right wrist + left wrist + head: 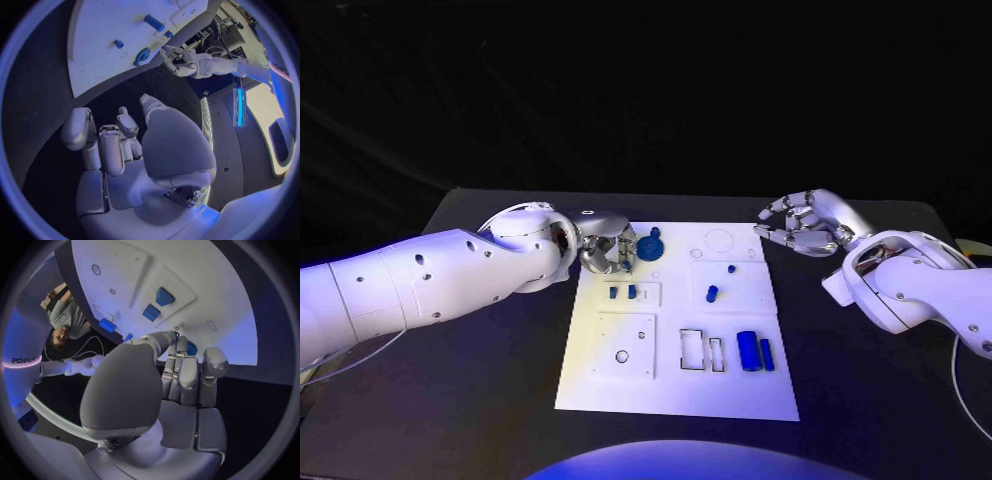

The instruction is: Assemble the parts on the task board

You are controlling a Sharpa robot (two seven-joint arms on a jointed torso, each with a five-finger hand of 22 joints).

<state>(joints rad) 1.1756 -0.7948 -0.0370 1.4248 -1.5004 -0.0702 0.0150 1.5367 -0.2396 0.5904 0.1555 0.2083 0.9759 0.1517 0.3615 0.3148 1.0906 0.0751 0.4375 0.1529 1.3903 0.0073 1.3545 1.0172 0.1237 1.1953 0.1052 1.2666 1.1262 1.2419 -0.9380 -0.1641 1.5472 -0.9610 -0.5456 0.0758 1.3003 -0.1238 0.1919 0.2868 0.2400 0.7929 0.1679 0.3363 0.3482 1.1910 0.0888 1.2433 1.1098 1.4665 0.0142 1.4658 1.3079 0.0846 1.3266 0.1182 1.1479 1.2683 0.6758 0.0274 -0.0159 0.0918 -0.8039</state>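
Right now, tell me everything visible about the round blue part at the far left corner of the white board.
The round blue disc-shaped part with a raised stem looks like matte plastic. It sits at the far left corner of the flat white task board, the stem rising from it at a slight tilt. The silver fingers of the left hand are just left of it, not touching it, and hold a small blue piece. The right wrist view shows it beside that hand.

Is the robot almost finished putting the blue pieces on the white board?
Not yet, it seems. Little looks finished: small blue pegs already stand in two plates of the task board. The left hand holds a small blue piece beside a round blue part near the board's far edge. The right hand hovers, holding nothing. Two blue cylinders still lie loose beside empty slots.
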